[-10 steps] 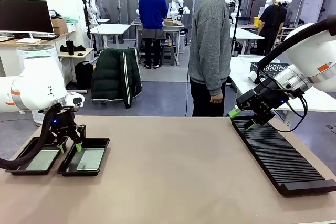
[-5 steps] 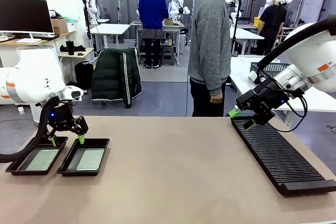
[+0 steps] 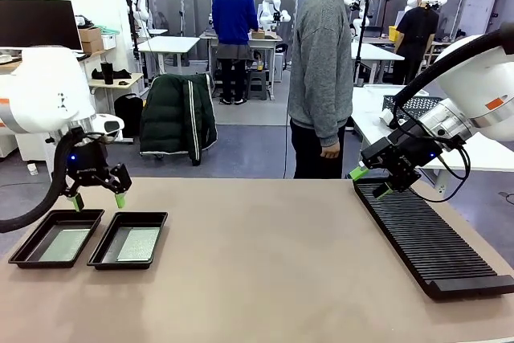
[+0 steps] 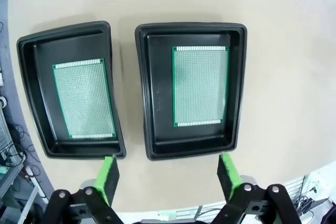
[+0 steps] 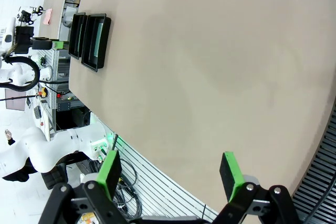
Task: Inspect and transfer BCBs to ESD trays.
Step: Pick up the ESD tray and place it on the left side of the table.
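Two black trays sit side by side at the lower left of the front view, left tray (image 3: pixel 22 248) and right tray (image 3: pixel 103 251), nearly touching. Each has one green board lying flat on its floor: left board (image 3: pixel 65 245), right board (image 3: pixel 138 244), both dotted with holes.

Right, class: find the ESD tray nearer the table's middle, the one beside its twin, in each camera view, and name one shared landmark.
Front view: the tray sits low on the left, right-hand of the pair.
Left wrist view: it sits centre, above the open left gripper.
Right wrist view: it sits upper left, the lower of the pair.
Shared landmark: the BCB lying flat inside it.
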Tool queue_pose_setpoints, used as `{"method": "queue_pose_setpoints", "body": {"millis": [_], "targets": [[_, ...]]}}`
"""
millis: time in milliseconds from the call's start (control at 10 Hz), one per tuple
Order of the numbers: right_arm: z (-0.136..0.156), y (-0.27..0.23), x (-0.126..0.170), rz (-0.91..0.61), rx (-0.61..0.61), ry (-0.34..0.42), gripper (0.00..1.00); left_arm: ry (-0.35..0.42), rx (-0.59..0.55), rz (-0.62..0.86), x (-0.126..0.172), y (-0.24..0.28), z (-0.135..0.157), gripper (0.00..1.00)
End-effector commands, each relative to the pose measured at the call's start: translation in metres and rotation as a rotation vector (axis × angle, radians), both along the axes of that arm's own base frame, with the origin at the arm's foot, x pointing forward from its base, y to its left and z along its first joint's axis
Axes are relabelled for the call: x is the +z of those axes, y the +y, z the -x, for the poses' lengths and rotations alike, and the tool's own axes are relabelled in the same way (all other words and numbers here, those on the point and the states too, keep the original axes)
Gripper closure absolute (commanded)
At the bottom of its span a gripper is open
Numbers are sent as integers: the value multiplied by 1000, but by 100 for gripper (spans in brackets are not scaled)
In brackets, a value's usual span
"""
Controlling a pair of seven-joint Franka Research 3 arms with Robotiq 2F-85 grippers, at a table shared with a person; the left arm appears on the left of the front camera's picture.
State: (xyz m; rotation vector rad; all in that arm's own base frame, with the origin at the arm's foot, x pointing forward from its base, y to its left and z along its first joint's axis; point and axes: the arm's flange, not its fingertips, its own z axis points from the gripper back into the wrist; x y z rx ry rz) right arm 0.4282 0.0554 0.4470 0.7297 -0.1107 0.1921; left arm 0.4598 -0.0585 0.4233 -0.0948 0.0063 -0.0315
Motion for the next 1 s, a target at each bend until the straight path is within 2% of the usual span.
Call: {"method": "queue_pose_setpoints", "body": {"millis": [0, 500, 600, 700, 800, 900], "targets": [[1, 1, 0, -4, 1, 2, 0, 28, -26, -2, 22, -1, 2, 0], [1, 1, 0, -4, 1, 2, 0, 21, -24, -35, 64, -16, 7, 0], [1, 1, 0, -4, 1, 2, 0, 9, 4, -31, 71, -18, 8, 0], [1, 1, 0, -4, 1, 2, 0, 40, 9, -19, 74, -22, 7, 0], [1, 1, 0, -4, 1, 2, 0, 5, -26, -9, 65, -16, 4, 0], [1, 1, 0, -4, 1, 2, 0, 5, -26, -9, 65, -16, 4, 0]]}}
